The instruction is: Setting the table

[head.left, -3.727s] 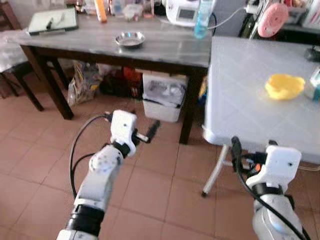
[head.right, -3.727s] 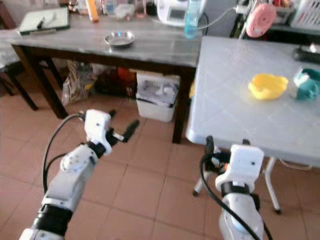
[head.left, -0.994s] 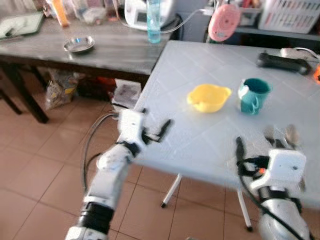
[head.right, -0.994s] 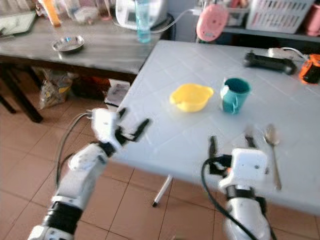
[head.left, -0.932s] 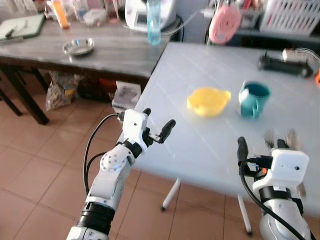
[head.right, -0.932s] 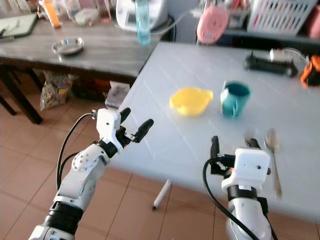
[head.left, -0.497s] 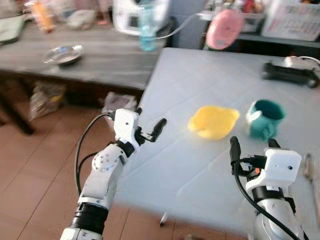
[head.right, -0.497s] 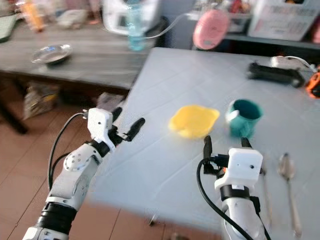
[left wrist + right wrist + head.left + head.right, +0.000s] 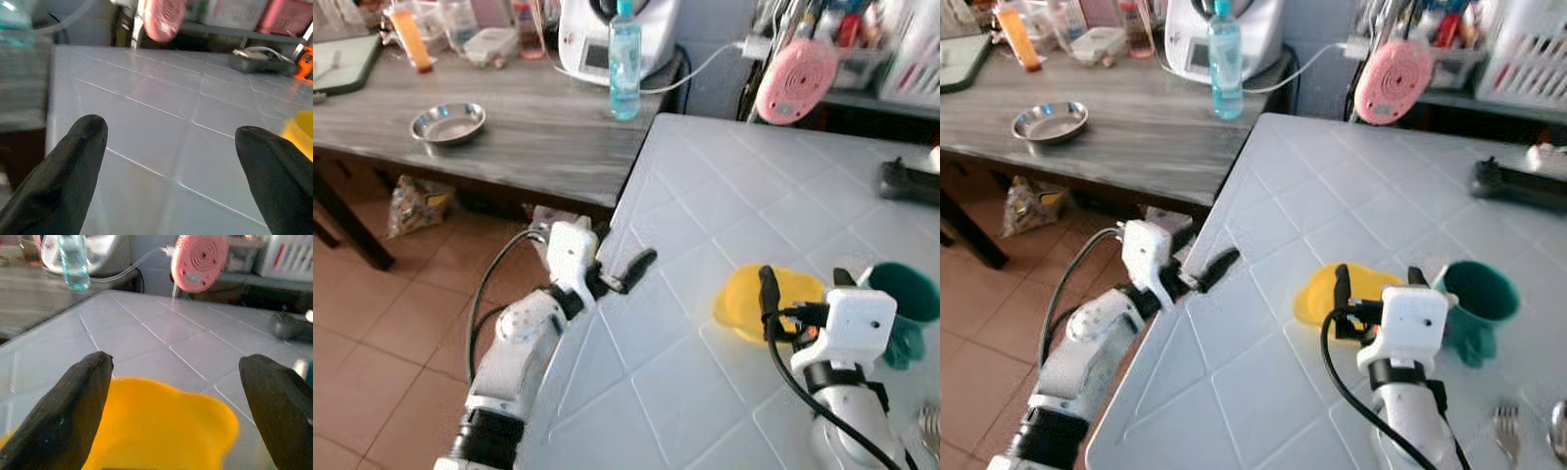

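Note:
A yellow bowl (image 9: 1317, 292) sits on the white tiled table (image 9: 1253, 392), with a teal mug (image 9: 1479, 299) to its right. Near the table's front right corner lie a fork (image 9: 1508, 426) and a spoon (image 9: 1557, 419). My right gripper (image 9: 1378, 279) hovers open just over the bowl's near side, hiding part of it; the right wrist view shows the bowl (image 9: 161, 426) low between the two fingers (image 9: 83, 401). My left gripper (image 9: 622, 252) is open and empty over the table's left edge, and its wrist view has the bowl's rim (image 9: 304, 132) at one side.
A dark wooden table (image 9: 519, 157) adjoins on the left, carrying a steel dish (image 9: 448, 122), a blue bottle (image 9: 625, 59) and a white appliance (image 9: 597, 39). A pink round object (image 9: 795, 80) and a black device (image 9: 911, 181) are at the white table's far side. Tiled floor lies to the left.
The whole view has shifted as I came closer to the white table. My right gripper now reaches the bowl's near side; my left is over the table edge. Both stay open.

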### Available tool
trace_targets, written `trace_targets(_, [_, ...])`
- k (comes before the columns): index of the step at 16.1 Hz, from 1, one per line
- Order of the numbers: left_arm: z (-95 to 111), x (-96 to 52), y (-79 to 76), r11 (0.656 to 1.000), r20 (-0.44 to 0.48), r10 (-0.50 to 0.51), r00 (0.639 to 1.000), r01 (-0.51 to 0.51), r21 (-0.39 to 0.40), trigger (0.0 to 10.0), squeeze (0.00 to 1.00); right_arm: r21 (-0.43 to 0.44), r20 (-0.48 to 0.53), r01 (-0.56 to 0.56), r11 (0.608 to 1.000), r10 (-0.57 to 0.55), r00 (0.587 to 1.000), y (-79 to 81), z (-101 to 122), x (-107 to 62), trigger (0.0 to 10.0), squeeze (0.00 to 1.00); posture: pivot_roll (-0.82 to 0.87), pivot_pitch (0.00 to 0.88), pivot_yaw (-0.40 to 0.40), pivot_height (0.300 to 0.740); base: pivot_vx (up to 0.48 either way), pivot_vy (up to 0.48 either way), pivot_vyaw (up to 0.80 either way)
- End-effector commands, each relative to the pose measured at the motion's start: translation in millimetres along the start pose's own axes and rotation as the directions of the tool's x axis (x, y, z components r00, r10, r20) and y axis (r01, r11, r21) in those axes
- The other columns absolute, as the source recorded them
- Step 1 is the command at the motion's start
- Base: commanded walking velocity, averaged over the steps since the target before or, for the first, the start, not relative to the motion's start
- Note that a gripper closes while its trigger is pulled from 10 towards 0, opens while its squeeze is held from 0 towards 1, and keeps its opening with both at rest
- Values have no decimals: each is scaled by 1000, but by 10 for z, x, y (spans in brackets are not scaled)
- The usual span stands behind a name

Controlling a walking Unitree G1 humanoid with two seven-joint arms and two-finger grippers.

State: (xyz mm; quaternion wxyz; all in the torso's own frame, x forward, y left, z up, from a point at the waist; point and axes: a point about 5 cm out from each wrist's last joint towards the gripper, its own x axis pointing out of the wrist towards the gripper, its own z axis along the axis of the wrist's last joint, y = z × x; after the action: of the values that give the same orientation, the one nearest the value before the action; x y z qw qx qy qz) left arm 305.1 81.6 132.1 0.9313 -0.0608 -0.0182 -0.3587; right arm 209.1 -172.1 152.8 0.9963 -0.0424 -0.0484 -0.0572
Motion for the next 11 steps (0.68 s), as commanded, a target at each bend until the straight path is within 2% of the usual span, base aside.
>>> trace_targets(1, [-18,-7,-16,1000,-20,-12,1000,12,1,10000,0,-1,-1,13,1000,-13,1000,-23,2,-10,10000,0,-5,110,11,740,0,0,0])
trace_targets(6, [-40,-27,12,1000,-57,-1,998,2,6,10000,0,2,0,8,1000,-8,1000,-10,5,-8,10000,0,-4,112,8,740,0,0,0])
trace_targets(8, [31,-1,-45,993,-55,-118,992,119,15,10000,0,16,5,-22,1000,22,1000,14,60,-22,10000,0,-6,115,12,740,0,0,0])
trace_targets(9, [85,26,-50,990,-52,-142,989,142,-8,10000,0,23,8,-52,998,52,999,34,81,-42,10000,0,-6,116,13,740,0,0,0])
trace_targets(11, [221,106,-40,983,-46,-184,982,185,13,10000,0,51,31,-120,991,119,992,93,154,-116,10000,0,-8,132,21,740,0,0,0])
